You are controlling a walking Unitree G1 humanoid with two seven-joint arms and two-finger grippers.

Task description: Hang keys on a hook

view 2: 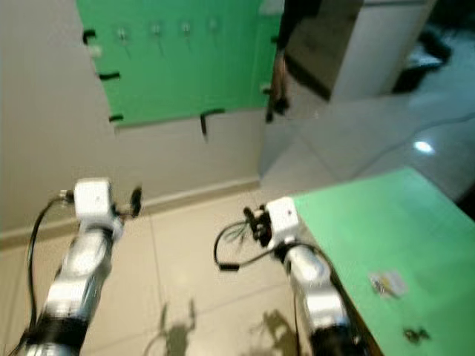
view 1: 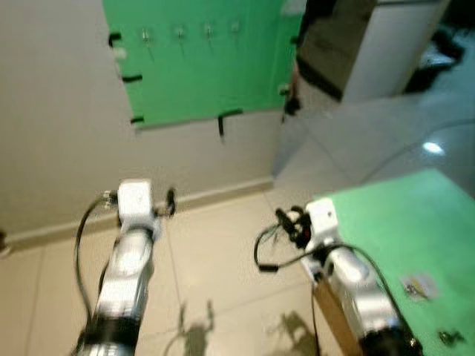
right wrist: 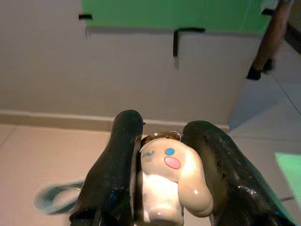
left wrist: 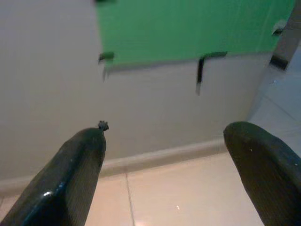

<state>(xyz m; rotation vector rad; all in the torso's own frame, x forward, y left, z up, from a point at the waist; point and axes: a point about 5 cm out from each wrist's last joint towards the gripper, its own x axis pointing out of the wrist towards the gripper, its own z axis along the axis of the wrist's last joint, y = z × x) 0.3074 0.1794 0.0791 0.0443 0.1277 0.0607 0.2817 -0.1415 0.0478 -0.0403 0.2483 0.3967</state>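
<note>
Keys (right wrist: 165, 188) are sitting nearest to us, clamped in our right gripper (right wrist: 164, 155): a white cartoon-dog charm with blue eyes and a pink cheek, a metal ring showing at its top, squeezed between the two black fingers (right wrist: 115, 165). In the head views we are holding this right gripper (view 1: 292, 222) out over the tiled floor (view 1: 223, 259), just beside the corner of a green table (view 1: 401, 230), where a few small items (view 1: 419, 287) are lying, too blurred to identify. Our left gripper (left wrist: 164, 155) is hanging spread wide and holding nothing, its fingers (left wrist: 70, 174) well apart and framing the floor and a skirting board. In the head views that left gripper (view 1: 170, 202) is reaching forward on its silver arm. Beyond both, a pale wall is carrying a green board (view 1: 200, 67) fixed with black tape, and a row of small hooks (view 1: 178, 33) is running across its upper part, blurred. Further right, we are seeing white furniture and a dark shape, unclear.
</note>
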